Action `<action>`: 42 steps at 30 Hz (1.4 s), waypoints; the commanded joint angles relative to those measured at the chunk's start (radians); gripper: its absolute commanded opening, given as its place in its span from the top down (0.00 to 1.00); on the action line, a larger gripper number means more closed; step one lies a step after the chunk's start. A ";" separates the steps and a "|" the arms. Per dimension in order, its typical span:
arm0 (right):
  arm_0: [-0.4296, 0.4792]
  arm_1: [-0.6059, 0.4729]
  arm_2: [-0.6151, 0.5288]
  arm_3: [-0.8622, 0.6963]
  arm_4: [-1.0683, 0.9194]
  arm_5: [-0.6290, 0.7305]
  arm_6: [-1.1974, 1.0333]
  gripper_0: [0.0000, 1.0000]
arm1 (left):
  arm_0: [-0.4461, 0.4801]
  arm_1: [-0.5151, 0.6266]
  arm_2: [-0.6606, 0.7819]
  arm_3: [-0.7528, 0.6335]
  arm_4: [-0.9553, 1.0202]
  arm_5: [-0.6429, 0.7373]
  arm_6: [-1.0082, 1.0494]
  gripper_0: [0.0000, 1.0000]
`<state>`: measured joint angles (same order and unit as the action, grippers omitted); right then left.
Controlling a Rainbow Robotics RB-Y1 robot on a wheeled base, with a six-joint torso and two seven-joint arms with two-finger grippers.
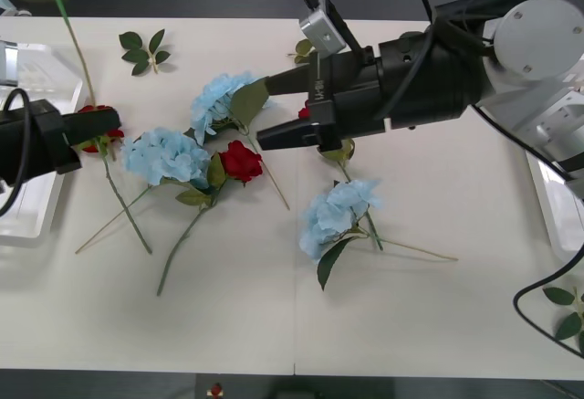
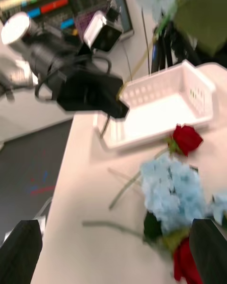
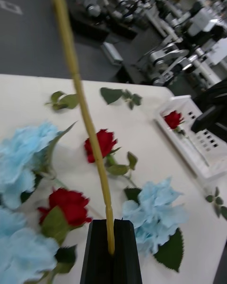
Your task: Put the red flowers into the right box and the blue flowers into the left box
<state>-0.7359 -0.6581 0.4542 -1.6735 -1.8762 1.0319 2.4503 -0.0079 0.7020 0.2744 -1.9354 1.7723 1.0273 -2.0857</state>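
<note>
Two black arms reach in over a cream table strewn with artificial blooms. The left gripper [image 1: 108,125] sits near the table's left edge, its black fingers [image 3: 101,246] pressed together on a thin yellow-green stem [image 1: 75,38] that rises straight out of the jaws and angles up and away; the bloom at its far end lies beyond the picture's edge. A red rose [image 1: 91,139] lies on the table directly under that gripper, its slim stem running toward the table's near side.

The right gripper [image 1: 260,111] stretches across the middle of the table, its two tapered black fingers spread apart and holding nothing, their tips just beside a fluffy pale-blue hydrangea cluster [image 1: 219,98] with a broad green leaf. Another deep-red rose [image 1: 241,162] rests near the centre, touching a second blue cluster [image 1: 166,155] (their stems spread apart toward the near edge). A third blue cluster [image 1: 336,209] lies across a red rose's stem nearer the right, with a dark serrated leaf below it.

The left box [image 1: 27,207], a shallow white plastic tray with a rounded rim, sits at the table's left edge partly beneath the left arm. In the left wrist view the right box [image 3: 198,146], white with slotted walls, already holds one red rose [image 3: 173,119]. A loose green leaf sprig [image 1: 143,50] lies near the far edge.
</note>
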 commanded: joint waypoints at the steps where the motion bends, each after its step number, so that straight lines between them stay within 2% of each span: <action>1: -0.100 -0.153 0.095 -0.022 0.026 0.051 -0.042 0.09 | 0.054 0.074 0.098 -0.020 -0.119 0.027 0.145 1.00; 5: -0.174 -0.282 0.250 -0.026 0.048 0.053 -0.048 0.09 | 0.097 0.091 0.206 -0.020 -0.292 0.017 0.174 1.00; 7: -0.217 -0.347 0.342 -0.038 0.103 0.053 -0.056 0.09 | 0.138 0.111 0.261 -0.020 -0.395 -0.036 0.176 1.00; 12: -0.244 -0.399 0.425 -0.060 0.232 0.073 -0.077 0.09 | 0.215 0.122 0.310 -0.011 -0.536 -0.141 0.187 1.00; 19: -0.246 -0.466 0.511 -0.112 0.378 0.105 -0.177 0.09 | 0.264 0.120 0.293 0.107 -0.665 -0.280 0.190 1.00; 24: -0.246 -0.477 0.590 -0.118 0.430 0.054 -0.284 0.09 | 0.264 0.120 0.247 0.214 -0.741 -0.374 0.191 1.00; 32: -0.246 -0.451 0.725 -0.115 0.568 -0.059 -0.527 0.09 | 0.223 0.120 0.164 0.363 -0.758 -0.480 0.184 1.00; 42: -0.183 -0.385 0.733 -0.154 0.816 -0.032 -0.864 0.09 | 0.203 0.120 0.131 0.411 -0.741 -0.501 0.181 0.99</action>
<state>-0.9347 -1.0486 1.2060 -1.7798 -1.1096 0.9999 1.6832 0.2035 0.7849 0.3923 -1.5180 1.0242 0.5355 -1.8992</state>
